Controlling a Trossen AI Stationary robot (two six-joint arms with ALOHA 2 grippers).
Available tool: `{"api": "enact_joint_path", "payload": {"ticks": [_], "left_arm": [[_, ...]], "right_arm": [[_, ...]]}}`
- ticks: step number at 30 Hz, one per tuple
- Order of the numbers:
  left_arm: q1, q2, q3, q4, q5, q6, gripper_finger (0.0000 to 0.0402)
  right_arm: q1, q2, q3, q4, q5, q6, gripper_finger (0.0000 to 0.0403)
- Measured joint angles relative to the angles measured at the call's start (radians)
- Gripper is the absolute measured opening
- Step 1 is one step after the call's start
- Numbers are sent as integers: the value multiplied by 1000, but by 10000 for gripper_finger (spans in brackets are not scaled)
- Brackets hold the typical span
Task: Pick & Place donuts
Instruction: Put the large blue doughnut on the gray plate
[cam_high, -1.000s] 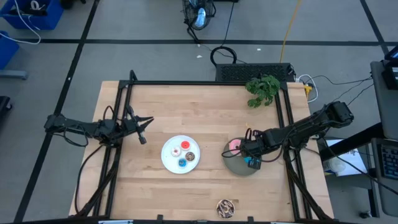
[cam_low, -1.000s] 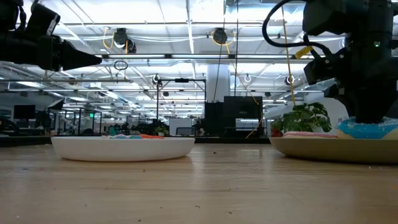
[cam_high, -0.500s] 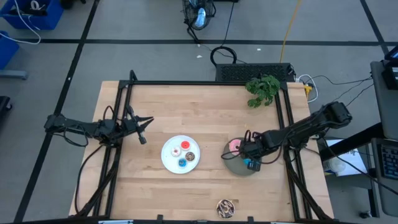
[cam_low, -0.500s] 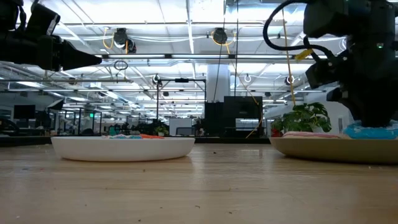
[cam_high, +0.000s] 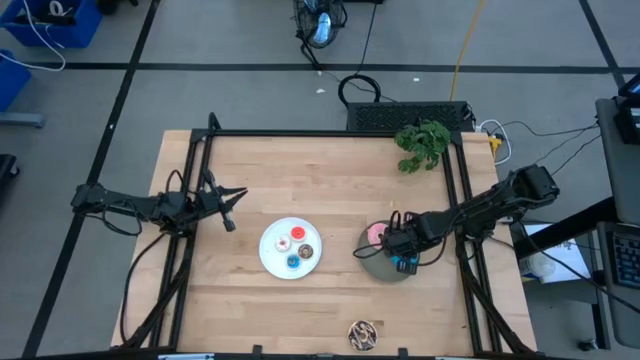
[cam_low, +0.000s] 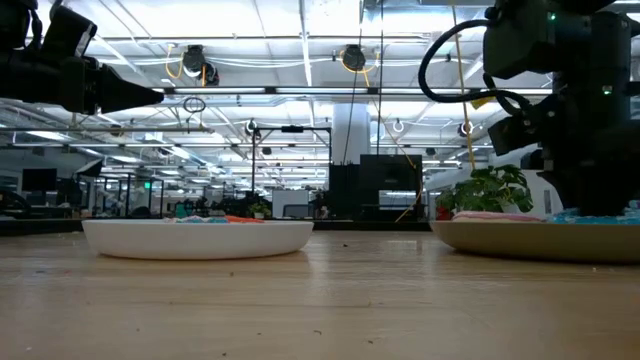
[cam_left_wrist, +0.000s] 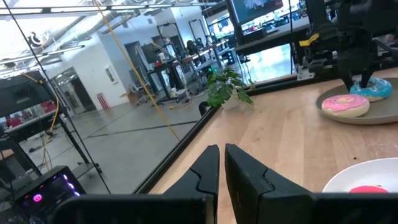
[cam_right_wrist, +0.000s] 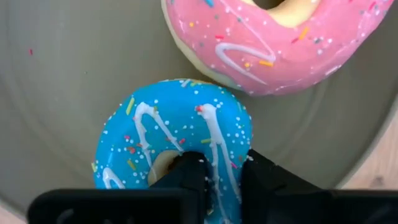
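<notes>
The blue sprinkled donut fills my right wrist view: bright blue icing, white drizzle lines, tiny coloured sprinkles, lying flat on the grey plate. The right gripper has one finger down in the ring's hole and the other outside its rim, so I read it as pinching the ring's side. Just beside it on the same plate lies the pink donut, pink icing with white drizzle and sprinkles, the two nearly touching.

Nearest of all from above, a brown donut sits alone on the wood at the near edge of the table. Farther in, the white plate at mid-table carries the tiny rings: a pink-white one, a red one, a brown one and a blue one. To its right the grey plate holds the two larger rings under the right gripper.

I can read no writing or labels anywhere.

The right arm reaches in from the right edge, stretched low and leftward, wrist tipped down onto the plate. The left gripper hangs over the left part of the table, well apart from both plates, its arm stretched level from the left; its fingers are pressed nearly together on nothing. At the far right corner stands a green plant.
</notes>
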Motion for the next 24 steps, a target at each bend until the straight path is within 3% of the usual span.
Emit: {"api": "enact_joint_path", "payload": {"ticks": [13,24], "left_arm": [[0,0,0,1,0,3,33],[0,0,0,1,0,4,33]], "right_arm": [[-10,-56,0,-25,24,-15,203],[-34,-101,0,-39,20,-44,238]]}}
